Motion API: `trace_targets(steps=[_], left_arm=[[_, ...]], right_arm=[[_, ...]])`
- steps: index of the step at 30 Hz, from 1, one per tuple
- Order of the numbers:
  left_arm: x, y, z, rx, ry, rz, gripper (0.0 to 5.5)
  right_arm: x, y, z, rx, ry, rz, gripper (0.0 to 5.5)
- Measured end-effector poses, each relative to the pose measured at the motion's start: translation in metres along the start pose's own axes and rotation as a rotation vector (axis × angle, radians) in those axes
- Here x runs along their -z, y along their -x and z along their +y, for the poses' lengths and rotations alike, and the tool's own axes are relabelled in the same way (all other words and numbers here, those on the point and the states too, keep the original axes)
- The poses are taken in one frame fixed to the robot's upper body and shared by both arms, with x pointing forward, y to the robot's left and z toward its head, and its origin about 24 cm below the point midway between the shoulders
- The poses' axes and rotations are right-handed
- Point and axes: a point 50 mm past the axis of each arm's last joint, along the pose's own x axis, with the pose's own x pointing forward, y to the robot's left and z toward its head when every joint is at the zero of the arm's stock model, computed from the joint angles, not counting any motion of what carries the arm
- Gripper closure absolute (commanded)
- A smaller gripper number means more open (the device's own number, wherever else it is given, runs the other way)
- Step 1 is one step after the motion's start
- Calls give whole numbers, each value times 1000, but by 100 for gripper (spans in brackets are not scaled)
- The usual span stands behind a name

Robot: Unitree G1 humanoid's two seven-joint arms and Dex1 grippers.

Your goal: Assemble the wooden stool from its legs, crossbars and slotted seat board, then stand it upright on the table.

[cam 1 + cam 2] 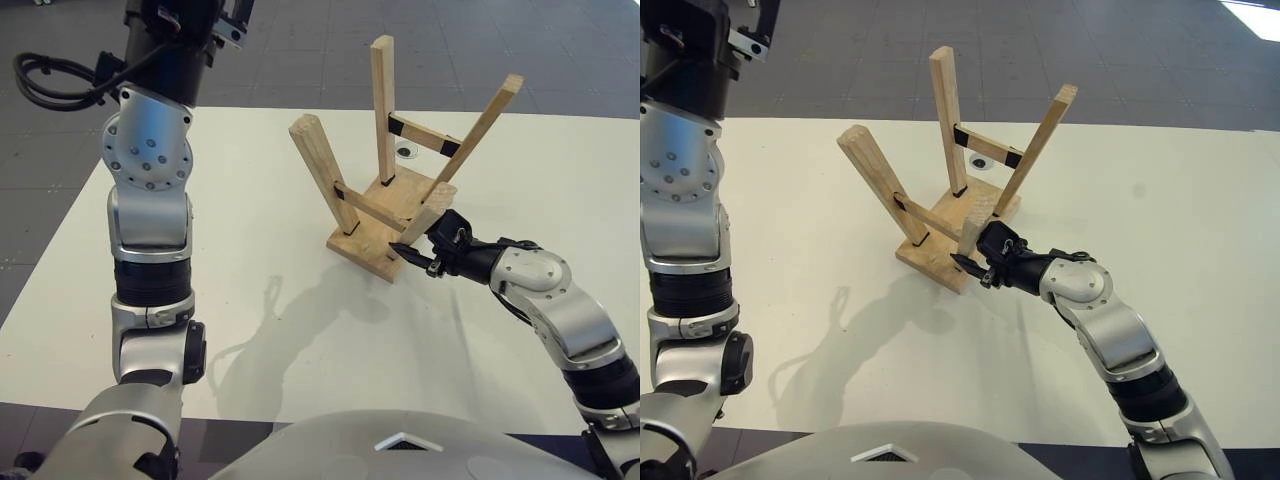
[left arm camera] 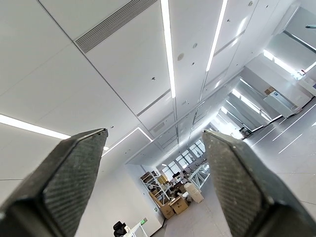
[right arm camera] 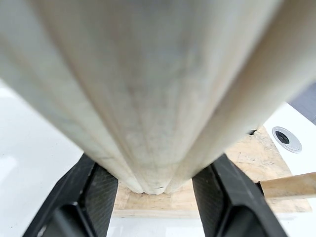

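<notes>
The wooden stool lies upside down and tilted on the white table (image 1: 250,300). Its slotted seat board (image 1: 362,247) rests on the tabletop and four legs point up: a thick left leg (image 1: 322,170), a back leg (image 1: 383,105), a slanted right leg (image 1: 480,125) and a front leg. Black-ended crossbars (image 1: 425,135) join them. My right gripper (image 1: 418,255) is opening around the base of the front leg, a finger (image 3: 94,197) on each side, just above the seat board (image 3: 247,158). My left gripper (image 2: 158,187) is held high at the left, open, pointing at the ceiling.
A round cable grommet (image 1: 407,151) sits in the table behind the stool. Bare tabletop stretches to the left and in front of the stool. The raised left arm (image 1: 150,200) stands over the table's left edge.
</notes>
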Motion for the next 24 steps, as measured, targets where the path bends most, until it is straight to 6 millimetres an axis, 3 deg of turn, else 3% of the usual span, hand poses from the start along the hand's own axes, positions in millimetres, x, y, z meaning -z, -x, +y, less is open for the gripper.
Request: trace_targets(steps=[3,6,9,10,12,14,16,18,21,24], left_arm=[[2,0,-1,2,3,8,196],[6,2,-3,9,8,29,196],[9,3,-6,29,51,44,196],[15,5,-8,37,86,86,196],[47,21,-13,41,154,279,196],[84,51,-23,76,190,517,196],[108,80,-35,165,248,718,196],[116,102,-53,272,341,831,196],[109,115,-88,466,486,892,196],[98,130,-115,608,561,942,196]], right_arm=[[18,4,1,11,-29,126,237],[13,6,2,14,-31,131,182],[7,13,-1,41,-40,139,175],[7,19,-4,63,-49,150,175],[7,38,-15,135,-57,199,175],[4,55,-27,211,-60,233,175],[-12,70,-43,308,-84,191,175],[-38,76,-59,402,-99,59,175],[-95,60,-60,355,-151,-285,175],[-124,48,-49,234,-169,-418,175]])
